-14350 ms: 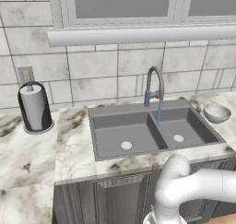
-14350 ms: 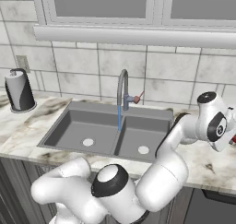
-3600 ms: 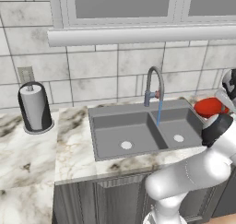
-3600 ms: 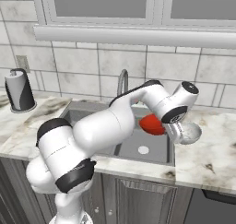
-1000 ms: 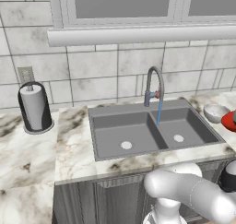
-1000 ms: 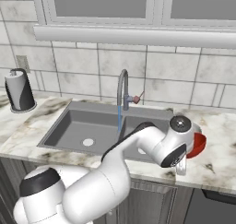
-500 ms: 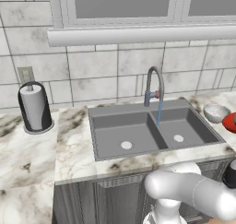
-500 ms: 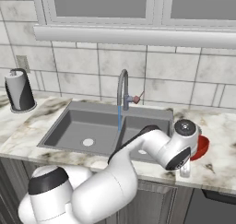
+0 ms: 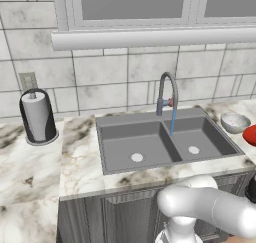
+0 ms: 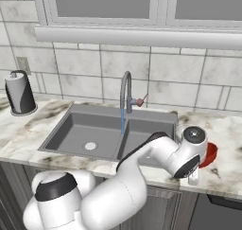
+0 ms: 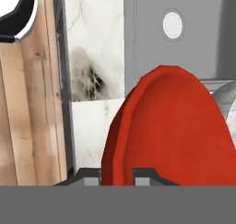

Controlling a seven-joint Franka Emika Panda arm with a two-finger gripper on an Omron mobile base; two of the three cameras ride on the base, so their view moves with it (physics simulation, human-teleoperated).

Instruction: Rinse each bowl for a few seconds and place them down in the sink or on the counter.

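While the faucet (image 9: 168,88) runs into the sink's (image 9: 150,149) right basin, the red bowl (image 10: 208,154) sits to the right of it, over the counter (image 10: 227,170). The gripper (image 11: 117,173) is pinched tight on the red bowl's rim, so the water lies to its left. There are two bowls: the grey bowl (image 9: 234,122) rests on the counter nearby.

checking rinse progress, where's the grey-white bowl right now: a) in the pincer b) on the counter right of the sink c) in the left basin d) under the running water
b: the grey-white bowl sits on the counter just right of the sink, while the pincer is shut on the red bowl.
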